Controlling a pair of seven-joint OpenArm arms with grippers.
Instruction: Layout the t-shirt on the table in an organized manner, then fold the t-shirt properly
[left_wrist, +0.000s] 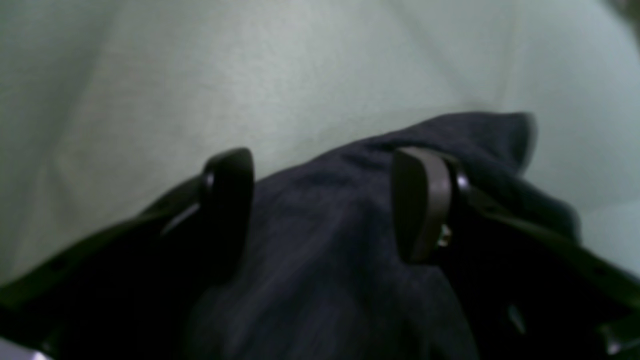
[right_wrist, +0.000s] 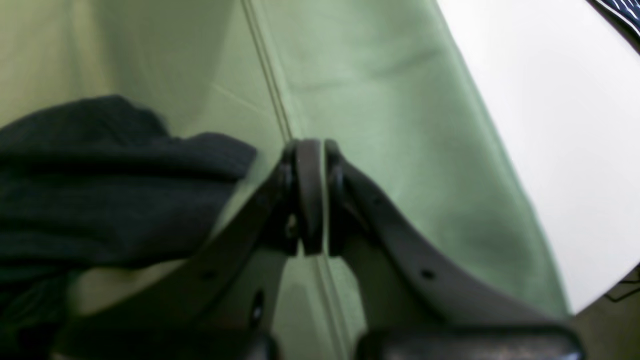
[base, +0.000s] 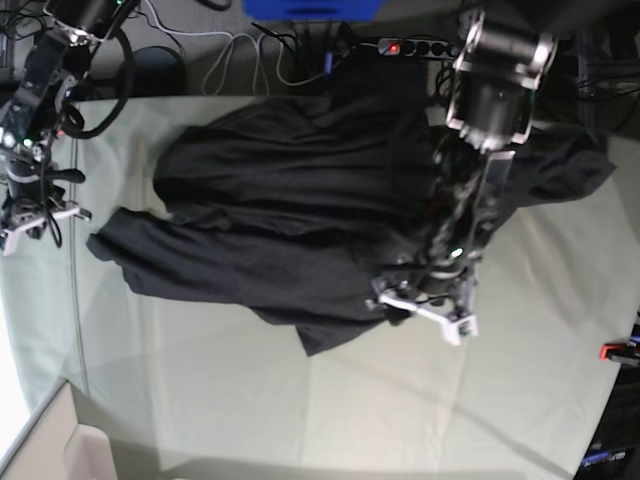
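Left wrist view: left gripper (left_wrist: 322, 205) spread wide, jaws straddling a dark fold of the t-shirt (left_wrist: 325, 280), nothing pinched. Right gripper (right_wrist: 311, 195) pressed together, empty, off the shirt's left edge. T-shirt (base: 300, 220) rumpled across the far half of the table (base: 400, 410), sleeves bunched, near edge uneven. Judged: layout only partly done; flattening and all folds left.

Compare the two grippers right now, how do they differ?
The left gripper has its jaws spread wide over the t-shirt; the right gripper is shut on nothing. The left hangs above dark fabric, the right beside it over the bare table. Both are dark.
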